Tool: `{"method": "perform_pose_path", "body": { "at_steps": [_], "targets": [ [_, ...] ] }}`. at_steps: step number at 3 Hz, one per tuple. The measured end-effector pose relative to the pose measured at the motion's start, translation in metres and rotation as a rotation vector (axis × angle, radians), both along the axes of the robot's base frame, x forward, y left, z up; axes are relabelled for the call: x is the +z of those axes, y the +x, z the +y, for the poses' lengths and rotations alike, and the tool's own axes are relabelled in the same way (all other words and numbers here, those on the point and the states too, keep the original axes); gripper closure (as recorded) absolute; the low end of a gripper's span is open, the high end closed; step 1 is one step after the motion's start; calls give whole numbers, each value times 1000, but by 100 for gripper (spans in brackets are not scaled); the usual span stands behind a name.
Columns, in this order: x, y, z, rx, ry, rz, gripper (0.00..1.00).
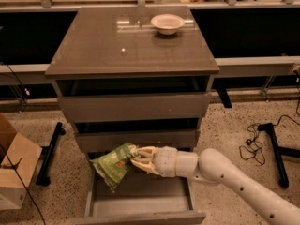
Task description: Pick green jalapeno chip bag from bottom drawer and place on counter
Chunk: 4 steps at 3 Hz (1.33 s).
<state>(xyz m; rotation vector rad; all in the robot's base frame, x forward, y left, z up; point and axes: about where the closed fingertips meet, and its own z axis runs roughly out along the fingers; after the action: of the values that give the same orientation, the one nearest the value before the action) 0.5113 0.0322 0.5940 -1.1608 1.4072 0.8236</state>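
**Green bag in the gripper's grasp, over the open bottom drawer**

Green jalapeno chip bag [113,164]: crinkled green foil with pale print, tilted, its upper edge up near the lower edge of the middle drawer front [136,139]. Its lower corner hangs toward the left side of the drawer below. Whether that corner touches the drawer cannot be told.

Gripper [133,157]: at the bag's right edge, pale fingers [142,150] closed in on the foil and pinching it. It points left, roughly level, just under the middle drawer front.

Arm [234,178]: white and rounded. It comes in from the lower right corner of the view and reaches across the right side of the open drawer.

Bottom drawer [140,199]: pulled out toward the camera. Flat pale grey floor visible, low front panel at the lower edge of the view. The bag and gripper sit above its rear left part.

Top drawer front [133,107]: taller than the middle one; a dark gap shows above each of the two.

Counter [108,50]: glossy grey-brown slab topping the cabinet, with light reflections on it. A white bowl [167,23] stands near the back right, well apart from the bag.

Surroundings: a long pale ledge [253,65] runs behind the cabinet on both sides. Speckled floor [234,125]. A cardboard box [14,170] sits at the left edge, with a black stand leg [49,154] beside it. Another black leg [275,149] and a loose cable [253,142] lie at the right.
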Motion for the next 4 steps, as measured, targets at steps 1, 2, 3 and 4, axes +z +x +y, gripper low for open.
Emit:
{"method": "perform_pose_path", "body": {
  "at_steps": [1, 2, 3, 4],
  "targets": [
    [90, -27, 4, 100, -44, -141, 100],
    [171, -30, 16, 191, -101, -240, 100],
    [251, -16, 32, 237, -156, -312, 100],
    [320, 0, 45, 251, -194, -366, 100]
  ]
}}
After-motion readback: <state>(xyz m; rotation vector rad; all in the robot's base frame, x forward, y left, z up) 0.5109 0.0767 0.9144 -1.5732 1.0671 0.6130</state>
